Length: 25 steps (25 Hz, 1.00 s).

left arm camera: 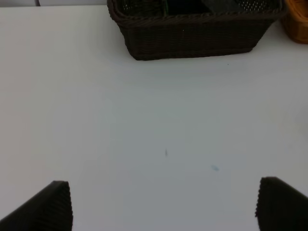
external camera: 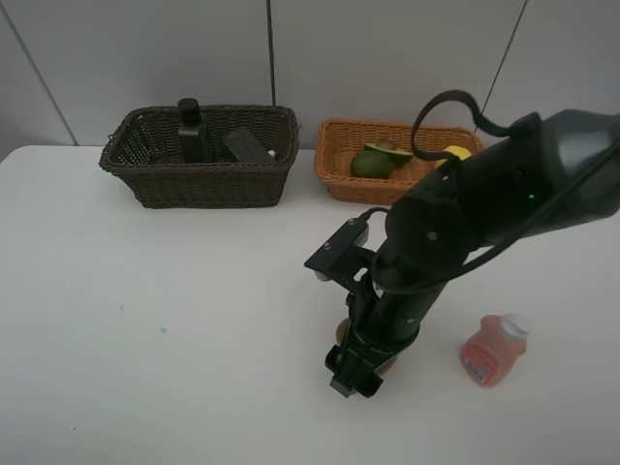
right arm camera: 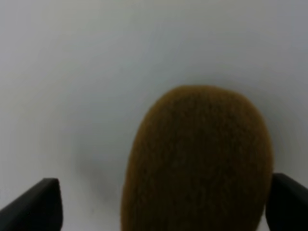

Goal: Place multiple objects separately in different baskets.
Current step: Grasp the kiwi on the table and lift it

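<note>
Right wrist view showed the right gripper point(right arm camera: 161, 204), fingers point(right arm camera: 33, 207) apart, astride the kiwi point(right arm camera: 197, 159) on the bench point(right arm camera: 96, 72); closing, then a lift to the far orange basket point(external camera: 339, 184), seemed next.

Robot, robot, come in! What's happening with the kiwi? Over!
Left end effector open, over the table. Right end effector open, around kiwi, not gripping yet. Pink bottle lies apart, not in the way. Over.
</note>
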### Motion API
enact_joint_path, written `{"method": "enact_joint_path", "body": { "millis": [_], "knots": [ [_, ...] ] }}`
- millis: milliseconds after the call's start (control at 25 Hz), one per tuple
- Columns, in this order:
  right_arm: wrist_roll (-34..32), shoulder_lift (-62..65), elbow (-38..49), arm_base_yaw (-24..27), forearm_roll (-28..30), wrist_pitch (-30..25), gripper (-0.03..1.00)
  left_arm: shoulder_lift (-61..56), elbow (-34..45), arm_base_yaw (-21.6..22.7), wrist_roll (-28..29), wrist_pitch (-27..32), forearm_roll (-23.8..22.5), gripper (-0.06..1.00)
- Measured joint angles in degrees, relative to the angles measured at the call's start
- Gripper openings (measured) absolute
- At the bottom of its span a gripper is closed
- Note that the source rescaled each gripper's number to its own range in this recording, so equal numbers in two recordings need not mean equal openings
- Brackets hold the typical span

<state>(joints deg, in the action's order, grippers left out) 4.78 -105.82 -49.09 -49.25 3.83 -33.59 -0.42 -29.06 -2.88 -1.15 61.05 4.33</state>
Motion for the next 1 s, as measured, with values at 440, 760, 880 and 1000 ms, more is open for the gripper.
{"method": "enact_joint_path", "body": {
  "millis": [440, 760, 880, 1000],
  "knots": [
    [0.0, -0.9, 0.0, 0.0, 0.0, 0.1, 0.56, 0.0, 0.0, 0.0, 0.0, 0.0, 0.0, 1.00],
    [0.0, -0.7, -0.2, 0.0, 0.1, -2.5, 0.46, 0.0, 0.0, 0.0, 0.0, 0.0, 0.0, 1.00],
    [0.0, 1.6, -2.3, 0.0, 0.5, -5.7, 0.46, 0.0, 0.0, 0.0, 0.0, 0.0, 0.0, 1.00],
    [-0.1, 5.3, -6.7, 0.1, 2.4, -8.4, 0.46, 0.0, 0.0, 0.0, 0.0, 0.0, 0.0, 1.00]
  ]
}}
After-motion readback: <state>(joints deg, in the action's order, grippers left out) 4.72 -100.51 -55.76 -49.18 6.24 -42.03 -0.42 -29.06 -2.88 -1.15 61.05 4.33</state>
